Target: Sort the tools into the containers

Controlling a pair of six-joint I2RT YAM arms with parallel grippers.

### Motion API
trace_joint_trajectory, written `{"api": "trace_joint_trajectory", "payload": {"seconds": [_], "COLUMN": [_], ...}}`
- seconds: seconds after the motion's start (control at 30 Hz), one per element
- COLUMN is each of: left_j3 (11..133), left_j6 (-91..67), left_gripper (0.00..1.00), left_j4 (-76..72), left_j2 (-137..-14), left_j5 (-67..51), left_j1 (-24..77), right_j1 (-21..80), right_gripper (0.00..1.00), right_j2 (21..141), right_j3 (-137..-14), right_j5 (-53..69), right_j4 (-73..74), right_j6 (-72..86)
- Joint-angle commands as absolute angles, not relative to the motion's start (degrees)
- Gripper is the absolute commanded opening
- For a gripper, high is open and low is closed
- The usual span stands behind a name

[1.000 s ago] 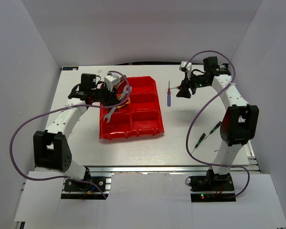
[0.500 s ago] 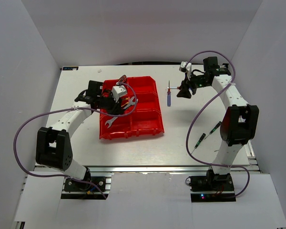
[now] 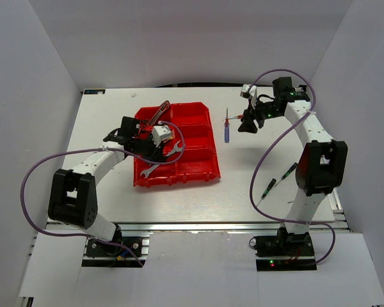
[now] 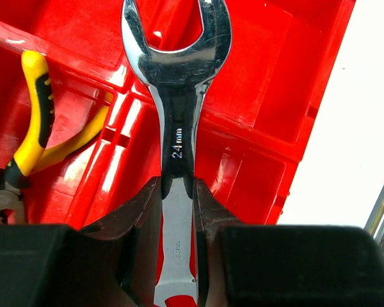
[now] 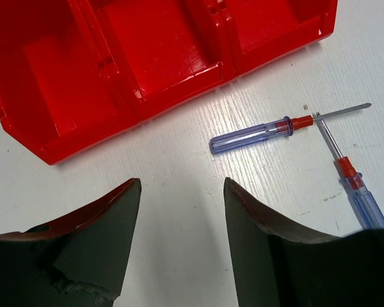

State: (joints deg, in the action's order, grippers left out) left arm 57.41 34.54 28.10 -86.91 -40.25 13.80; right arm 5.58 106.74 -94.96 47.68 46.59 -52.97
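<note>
Hovering over the left side of the red bins (image 3: pixel 196 135), the left gripper (image 4: pixel 177 192) is clamped tight on the shank of the silver wrench (image 4: pixel 177 77). The wrench hangs above the compartments and is not yet set down. Which compartment it is aimed at, I cannot tell.

To do this well, I'd say it wants to sink low over one compartment and line the long wrench up so neither head catches a divider. It should let go only when close to the floor.

The wrist view gives what the overhead cannot: the exact pinch on the flat sides, and yellow pliers (image 4: pixel 35 134) lying in a bin alongside. The overhead pays back with red-black pliers (image 3: pixel 159 114) propped at the far rim.

Moving right, the right gripper (image 5: pixel 182 185) hangs with jaws apart, holding nothing. It sits above the table near a blue screwdriver (image 5: pixel 249 135), whose shaft meets that of a second screwdriver (image 5: pixel 358 192). Only the overhead shows the green-black screwdrivers (image 3: pixel 268 189) lying beside that arm.
</note>
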Motion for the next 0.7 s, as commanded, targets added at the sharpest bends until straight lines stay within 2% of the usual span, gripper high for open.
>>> {"api": "trace_joint_trajectory", "payload": {"seconds": [0.0,0.17,0.2,0.43,0.47,0.53,0.57,0.67], "left_j3": [57.2,55.0,54.6,53.3,53.2,52.6,52.5,53.4], "left_j6": [34.9,33.3,32.0,27.0,26.2,21.4,18.6,8.4], "left_gripper": [0.14,0.39,0.5,0.77,0.79,0.83,0.9,0.98], "left_j4": [24.5,21.5,20.7,17.7,17.3,16.3,15.4,16.3], "left_j2": [-85.3,-82.5,-80.8,-74.8,-74.2,-72.4,-72.0,-72.2], "left_j5": [-43.2,-41.0,-40.3,-34.9,-33.8,-30.1,-27.3,-16.9], "left_j1": [14.2,14.2,14.2,14.2,14.2,14.0,13.5,10.9], "right_j1": [5.2,5.2,5.2,5.2,5.2,5.2,5.3,5.3], "right_gripper": [0.61,0.61,0.61,0.61,0.61,0.61,0.61,0.61], "right_j2": [104.2,104.2,104.2,104.6,104.6,104.5,104.5,104.4], "right_j3": [-94.9,-94.8,-94.9,-95.4,-95.6,-96.0,-96.2,-96.5], "right_j5": [48.1,48.1,48.2,48.6,48.7,49.0,49.1,49.3], "right_j4": [47.4,47.4,47.4,47.5,47.5,47.7,47.7,47.8], "right_j6": [-53.6,-53.6,-53.6,-53.8,-53.7,-53.7,-53.6,-53.7]}}
